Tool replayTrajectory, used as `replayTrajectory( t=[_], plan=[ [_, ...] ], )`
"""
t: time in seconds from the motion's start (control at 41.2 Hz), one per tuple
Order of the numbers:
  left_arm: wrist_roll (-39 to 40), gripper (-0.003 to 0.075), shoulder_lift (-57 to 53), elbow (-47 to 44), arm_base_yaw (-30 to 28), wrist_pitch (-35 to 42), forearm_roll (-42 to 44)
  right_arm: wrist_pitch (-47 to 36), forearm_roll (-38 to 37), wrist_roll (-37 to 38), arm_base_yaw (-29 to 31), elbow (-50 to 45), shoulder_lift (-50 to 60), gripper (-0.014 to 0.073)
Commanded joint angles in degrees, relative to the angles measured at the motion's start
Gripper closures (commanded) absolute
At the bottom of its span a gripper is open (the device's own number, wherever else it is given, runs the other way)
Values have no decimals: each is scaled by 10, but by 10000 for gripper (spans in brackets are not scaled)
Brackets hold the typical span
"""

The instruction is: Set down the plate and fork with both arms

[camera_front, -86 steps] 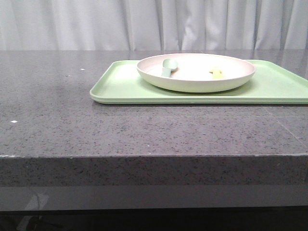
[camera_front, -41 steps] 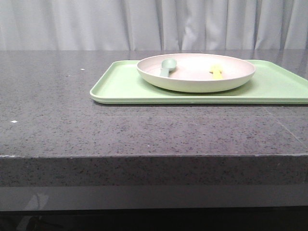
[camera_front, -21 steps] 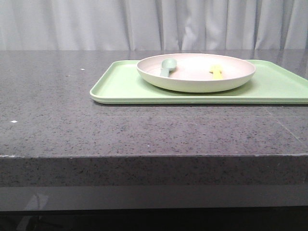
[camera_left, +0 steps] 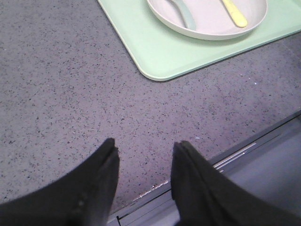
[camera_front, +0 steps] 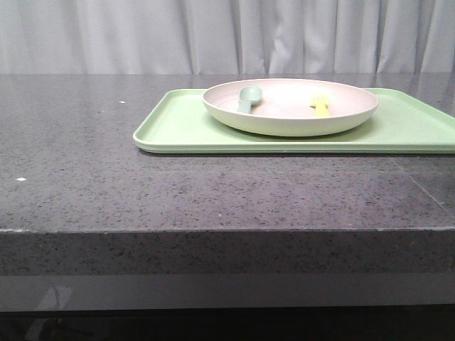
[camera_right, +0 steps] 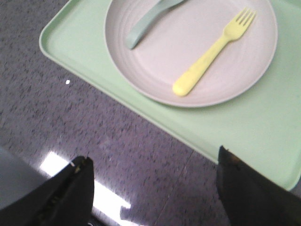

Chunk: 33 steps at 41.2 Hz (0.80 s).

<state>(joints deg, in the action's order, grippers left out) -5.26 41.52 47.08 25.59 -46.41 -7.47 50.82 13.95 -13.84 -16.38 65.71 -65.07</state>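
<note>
The pinkish-cream plate (camera_front: pixel 290 121) sits on the light-green tray (camera_front: pixel 178 128) at the table's far right. It also shows in the left wrist view (camera_left: pixel 207 26) and the right wrist view (camera_right: pixel 155 66). The yellow fork (camera_front: pixel 320 106) lies in the plate's right half, also seen in the left wrist view (camera_left: pixel 234 13) and the right wrist view (camera_right: pixel 211 52). My left gripper (camera_left: pixel 145 147) is open and empty over bare table near the front edge, well short of the tray. My right gripper (camera_right: pixel 153 157) is wide open and empty, just short of the tray's near edge. Neither gripper shows in the front view.
A grey-green spoon (camera_front: pixel 247 98) lies in the plate's left half, also in the right wrist view (camera_right: pixel 146 21). The dark speckled stone table (camera_front: pixel 85 177) has its front edge close below both grippers. A white curtain (camera_front: pixel 142 35) hangs behind.
The front view is almost unchanged; the plate, fork and spoon stay in place on the tray. No arm enters the front view.
</note>
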Motion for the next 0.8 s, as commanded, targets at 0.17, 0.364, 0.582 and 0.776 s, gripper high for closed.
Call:
replayTrajectory(
  t=[0.17,0.364,0.582,0.776],
  plan=[
    [0,437,-2,15,-2,34,-7,-34,12,7,0,104,-92,31],
    [0,437,-2,15,-2,34,-7,44,-56,110,0,192,-188,48],
    [0,437,-2,15,-2,34,-7,63,-96,170,0,257,-267,245],
    [0,437,-2,15,-2,34,-7,114,-100,227,0,342,-343,249]
  ],
)
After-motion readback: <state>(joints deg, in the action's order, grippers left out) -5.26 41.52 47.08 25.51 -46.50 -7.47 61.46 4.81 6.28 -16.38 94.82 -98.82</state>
